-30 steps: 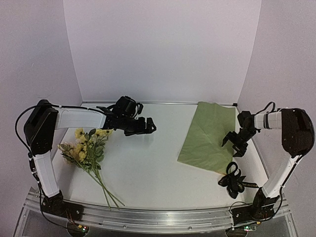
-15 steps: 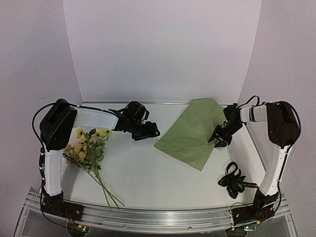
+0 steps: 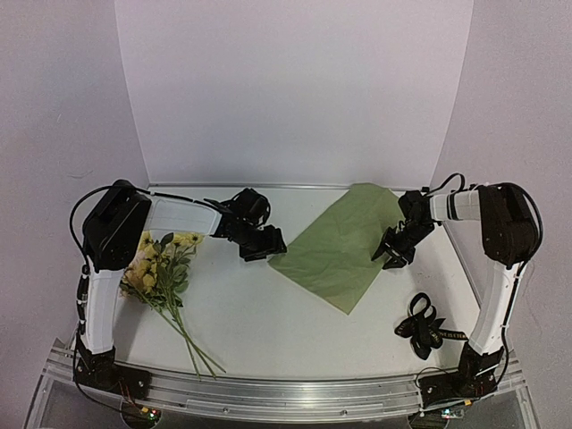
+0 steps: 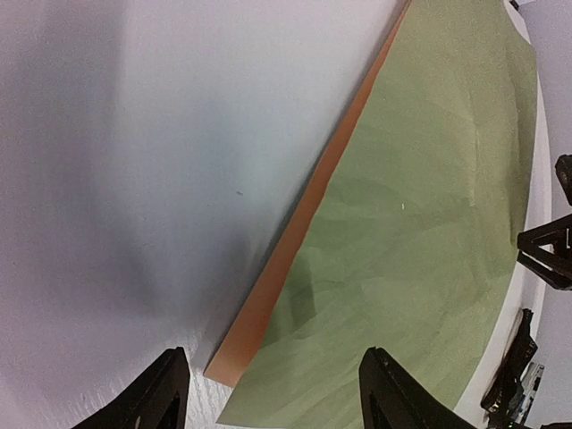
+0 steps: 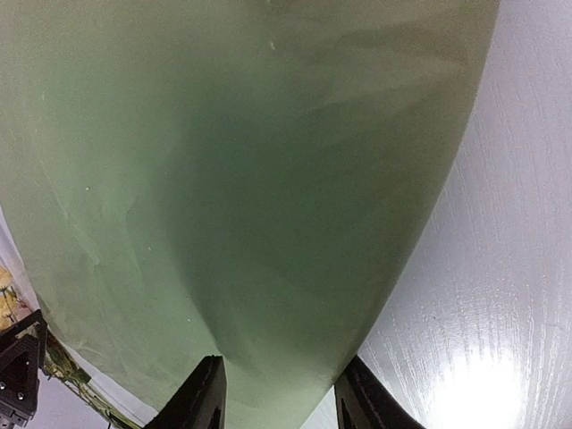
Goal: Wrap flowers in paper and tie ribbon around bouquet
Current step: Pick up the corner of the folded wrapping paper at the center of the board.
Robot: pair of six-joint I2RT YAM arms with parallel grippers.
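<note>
The paper [image 3: 335,255] lies olive face up in the middle of the table, with a strip of its tan underside [image 4: 295,241] showing along its left edge. My right gripper [image 3: 391,250] is shut on the paper's right edge, and in the right wrist view the sheet [image 5: 268,179] bulges up between the fingers [image 5: 201,398]. At the sheet's left corner my left gripper [image 3: 264,243] stands open, the corner lying between its fingertips [image 4: 389,398]. The flowers [image 3: 161,264] lie at the left, stems toward the near edge. The ribbon [image 3: 424,326] lies bunched at the near right.
White walls close in the table at the back and on both sides. A metal rail [image 3: 286,393] runs along the near edge, between the two arm bases.
The right gripper closed on the paper and dragged it left toward the middle. The left gripper moved right and nearer, to the sheet's left corner, and its jaws narrowed.
</note>
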